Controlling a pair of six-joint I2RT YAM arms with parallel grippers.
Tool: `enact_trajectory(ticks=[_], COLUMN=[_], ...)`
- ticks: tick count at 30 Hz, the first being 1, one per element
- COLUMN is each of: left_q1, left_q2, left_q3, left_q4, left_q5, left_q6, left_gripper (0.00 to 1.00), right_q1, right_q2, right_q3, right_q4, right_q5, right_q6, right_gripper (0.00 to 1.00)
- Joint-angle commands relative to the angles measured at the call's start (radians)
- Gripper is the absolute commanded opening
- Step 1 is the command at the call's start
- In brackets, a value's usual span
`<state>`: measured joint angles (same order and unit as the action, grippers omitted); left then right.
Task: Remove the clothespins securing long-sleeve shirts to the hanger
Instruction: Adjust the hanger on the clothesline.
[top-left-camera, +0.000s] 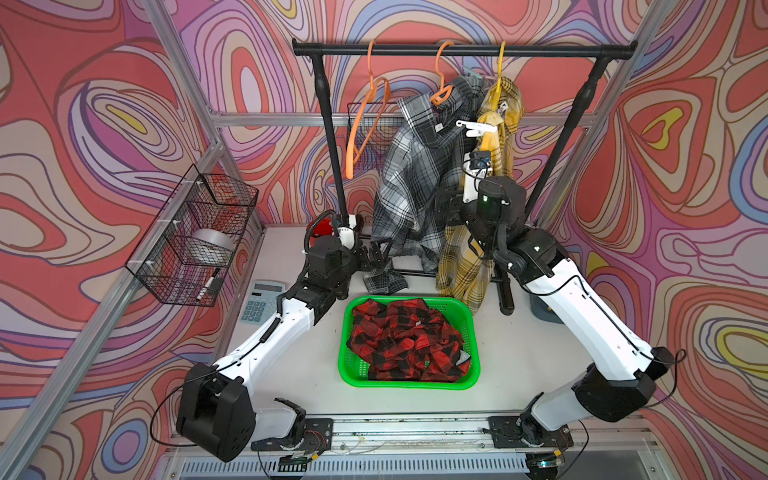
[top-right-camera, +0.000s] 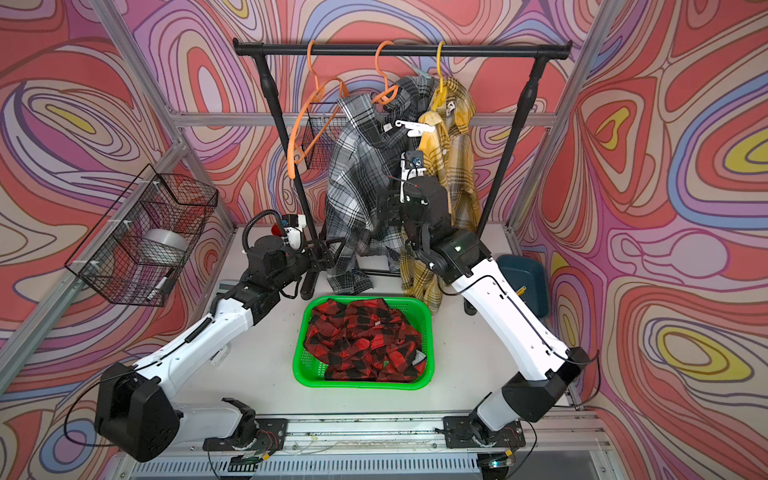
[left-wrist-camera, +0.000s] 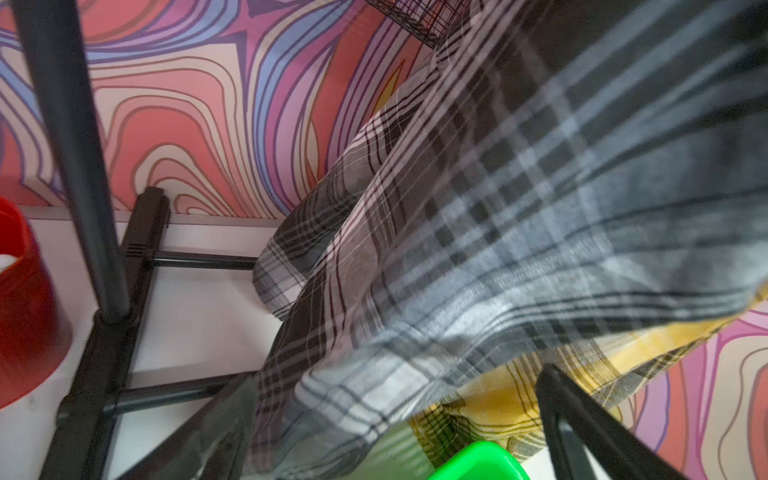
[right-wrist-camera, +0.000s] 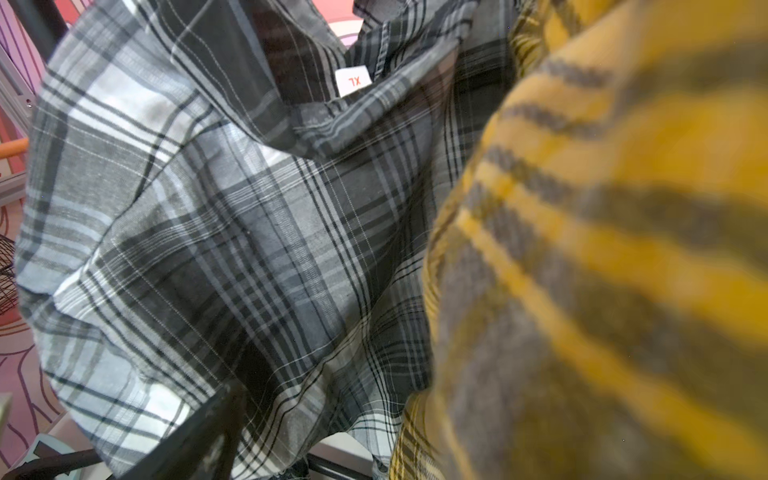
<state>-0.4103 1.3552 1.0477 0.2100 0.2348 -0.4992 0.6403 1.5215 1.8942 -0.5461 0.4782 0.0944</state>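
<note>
Swirl-patterned walls ring the white table (top-left-camera: 519, 353) and black rack (top-left-camera: 457, 50). My grey plaid shirt (top-left-camera: 411, 174) hangs lopsided off its orange hanger (top-left-camera: 440, 95). A white clothespin (top-left-camera: 473, 128) pins the yellow plaid shirt (top-left-camera: 457, 270) at its shoulder. My right gripper (top-left-camera: 446, 205) sits raised between them, jaws wide and empty, probably to reach that pin. My left gripper (top-left-camera: 376, 255), spread wide, straddles the grey hem, gripping nothing.

Three shirts (top-left-camera: 411, 183) (top-left-camera: 509, 108) (top-left-camera: 407, 336), three hangers (top-left-camera: 365, 120) (top-left-camera: 442, 93) (top-left-camera: 500, 62), one green basket (top-left-camera: 409, 384)
</note>
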Motion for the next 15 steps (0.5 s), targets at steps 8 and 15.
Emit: enact_trajectory(ticks=[8,15], left_q1=[-0.023,-0.11], left_q2=[0.17,0.239], left_q3=[0.143,0.222], left_q4=[0.146,0.111], left_q5=[0.171,0.173], left_q6=[-0.071,-0.012], left_gripper=[0.96,0.97], right_q1=[-0.007,-0.006], right_q2=[-0.045,-0.007], right_q3=[0.045,0.157], right_q4=[-0.015,-0.025], right_q5=[-0.062,-0.116], right_q6=[0.018,0.02], right_gripper=[0.93,0.93])
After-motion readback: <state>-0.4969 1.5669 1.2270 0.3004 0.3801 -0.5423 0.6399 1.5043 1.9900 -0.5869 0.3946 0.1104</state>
